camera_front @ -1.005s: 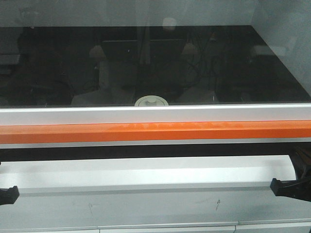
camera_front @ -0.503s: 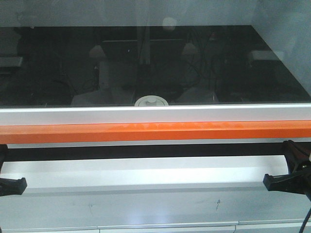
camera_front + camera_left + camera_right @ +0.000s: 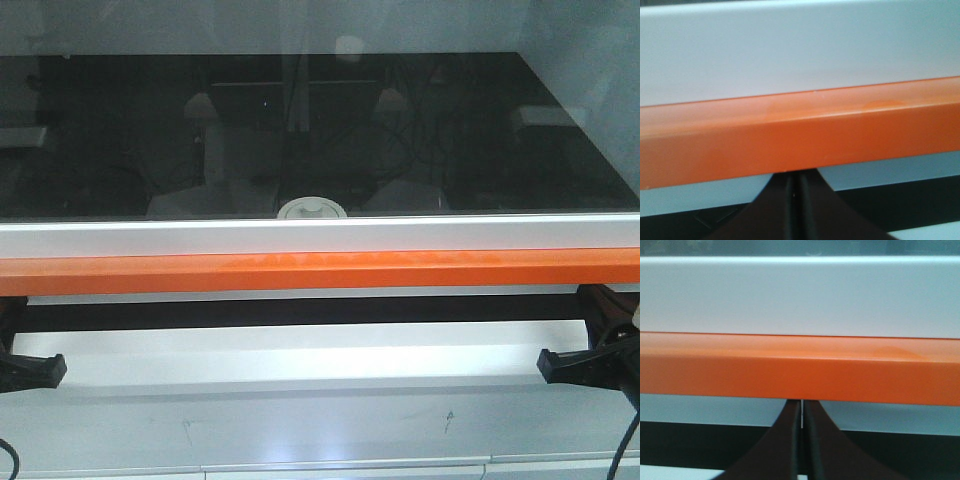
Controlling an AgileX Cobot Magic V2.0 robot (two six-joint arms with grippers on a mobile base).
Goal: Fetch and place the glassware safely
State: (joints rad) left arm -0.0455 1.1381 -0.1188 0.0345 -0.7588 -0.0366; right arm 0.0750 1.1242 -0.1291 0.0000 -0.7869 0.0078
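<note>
The glassware shows only as a round cream-white lid [image 3: 312,209] with a central knob, behind the dark glass pane just above the white frame; the jar body is hidden. My left gripper [image 3: 52,369] is at the left edge, below the orange bar [image 3: 320,270], with its jaws pressed together and empty. In the left wrist view its tips [image 3: 796,175] end just under the orange bar [image 3: 800,137]. My right gripper [image 3: 550,366] is at the right edge, also shut and empty. Its tips [image 3: 802,404] sit just under the bar [image 3: 800,370].
A large dark reflective glass pane [image 3: 300,130] stands between the grippers and the lid. Under it run a white frame [image 3: 320,236], the orange bar, a dark gap, and a white ledge [image 3: 300,350]. A black cable [image 3: 632,440] hangs at the right.
Both grippers have come further into view from the side edges, moving inward and slightly up towards the orange bar. The lid has not moved.
</note>
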